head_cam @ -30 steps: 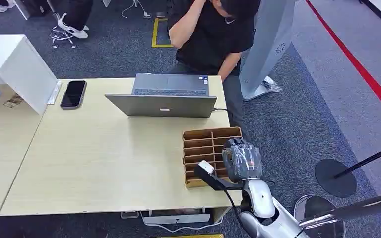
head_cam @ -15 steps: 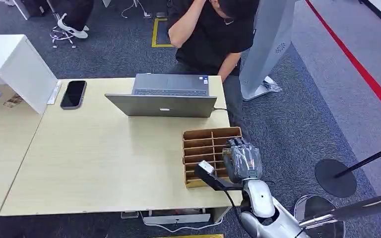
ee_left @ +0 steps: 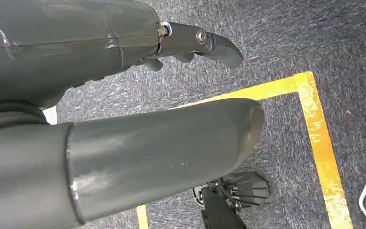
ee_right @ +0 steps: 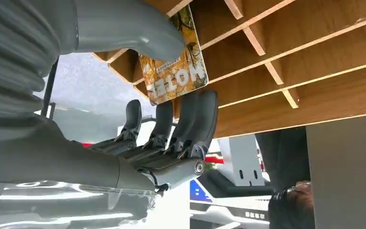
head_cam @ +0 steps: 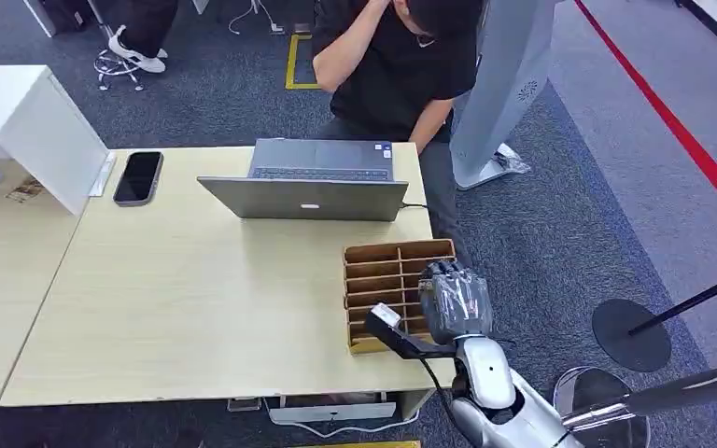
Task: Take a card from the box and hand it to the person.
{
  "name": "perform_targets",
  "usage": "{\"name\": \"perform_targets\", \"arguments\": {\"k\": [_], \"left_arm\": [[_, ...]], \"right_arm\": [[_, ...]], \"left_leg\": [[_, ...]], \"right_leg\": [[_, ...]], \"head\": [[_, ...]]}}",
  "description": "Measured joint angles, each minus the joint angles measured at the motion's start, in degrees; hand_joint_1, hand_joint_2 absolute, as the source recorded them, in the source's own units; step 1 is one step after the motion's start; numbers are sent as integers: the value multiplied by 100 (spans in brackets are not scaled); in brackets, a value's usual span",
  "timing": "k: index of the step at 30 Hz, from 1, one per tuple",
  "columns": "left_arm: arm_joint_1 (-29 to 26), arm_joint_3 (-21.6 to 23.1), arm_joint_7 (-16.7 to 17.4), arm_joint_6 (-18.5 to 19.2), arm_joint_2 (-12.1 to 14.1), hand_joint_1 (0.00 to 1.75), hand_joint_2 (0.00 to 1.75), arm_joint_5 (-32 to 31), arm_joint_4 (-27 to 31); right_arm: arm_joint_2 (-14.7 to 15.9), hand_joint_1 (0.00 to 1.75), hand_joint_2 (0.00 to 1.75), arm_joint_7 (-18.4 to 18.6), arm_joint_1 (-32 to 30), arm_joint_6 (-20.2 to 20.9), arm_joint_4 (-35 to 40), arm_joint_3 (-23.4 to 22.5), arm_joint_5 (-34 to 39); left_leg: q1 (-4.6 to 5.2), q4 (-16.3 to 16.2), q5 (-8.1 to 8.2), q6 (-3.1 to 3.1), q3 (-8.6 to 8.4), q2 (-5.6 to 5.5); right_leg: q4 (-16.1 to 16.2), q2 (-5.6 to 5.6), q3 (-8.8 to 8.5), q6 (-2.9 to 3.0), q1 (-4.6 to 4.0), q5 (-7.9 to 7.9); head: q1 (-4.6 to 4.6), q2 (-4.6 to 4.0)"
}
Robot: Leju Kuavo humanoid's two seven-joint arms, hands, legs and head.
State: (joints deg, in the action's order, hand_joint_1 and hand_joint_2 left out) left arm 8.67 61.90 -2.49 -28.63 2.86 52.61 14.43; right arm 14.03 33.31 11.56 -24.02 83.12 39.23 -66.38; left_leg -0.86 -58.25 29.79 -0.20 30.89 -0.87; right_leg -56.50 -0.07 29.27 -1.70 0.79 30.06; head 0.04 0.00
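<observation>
Since the card (ee_right: 178, 67) sits pinched between your right hand's thumb and dark fingers (ee_right: 198, 119), with its printed face out and part of it in a slot of the box (head_cam: 373, 280), read this as the grasp step: card gripped, not yet lifted clear. Landmark is the box, a wooden divider tray at the table's (head_cam: 196, 308) near right corner. Your right hand (head_cam: 453, 301) is over the box's right-hand column of slots, palm toward the dividers, which is why the fingers wrap from one side and the thumb presses from the other. Just behind the box stands the laptop (head_cam: 308, 191), and behind that sits the person (head_cam: 397, 65), one arm raised to the head, no hand held out for the card. So the handover likely means lifting straight out along the slot to avoid snagging the dividers, then reaching past the box toward the person. Your left hand (ee_left: 124, 109) hangs well away from the box over carpet, fingers apart, holding nothing. A phone (head_cam: 138, 175) lies far left of the box.
</observation>
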Motion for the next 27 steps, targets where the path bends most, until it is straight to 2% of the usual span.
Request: {"name": "perform_targets", "arguments": {"k": [6,10,11,21,27], "left_arm": [[-1,0,6,-2,-2,0,0,0,0],[-1,0,9,-13,-2,0,0,0,0],[-2,0,9,-15,-2,0,0,0,0],[-5,0,9,-28,0,0,0,13,0],[-7,-2,9,-33,-2,0,0,13,0]], "right_arm": [[2,106,175,31,0,2,0,2,-65],[13,108,175,55,0,15,0,2,-133],[15,134,175,63,-1,20,0,2,-140],[17,134,175,138,-1,107,2,2,-341],[17,141,175,149,0,214,15,4,-437]], "left_leg": [[0,0,0,0,0,0],[0,0,0,0,0,0],[0,0,0,0,0,0],[0,0,0,0,-3,0],[0,-2,0,0,-4,0]], "right_leg": [[0,0,0,0,0,0],[0,0,0,0,0,0],[0,0,0,0,0,0],[0,2,-1,-1,0,-1],[0,2,-4,-2,0,-2]], "head": [[0,0],[0,0],[0,0],[-2,0],[-2,0]]}}
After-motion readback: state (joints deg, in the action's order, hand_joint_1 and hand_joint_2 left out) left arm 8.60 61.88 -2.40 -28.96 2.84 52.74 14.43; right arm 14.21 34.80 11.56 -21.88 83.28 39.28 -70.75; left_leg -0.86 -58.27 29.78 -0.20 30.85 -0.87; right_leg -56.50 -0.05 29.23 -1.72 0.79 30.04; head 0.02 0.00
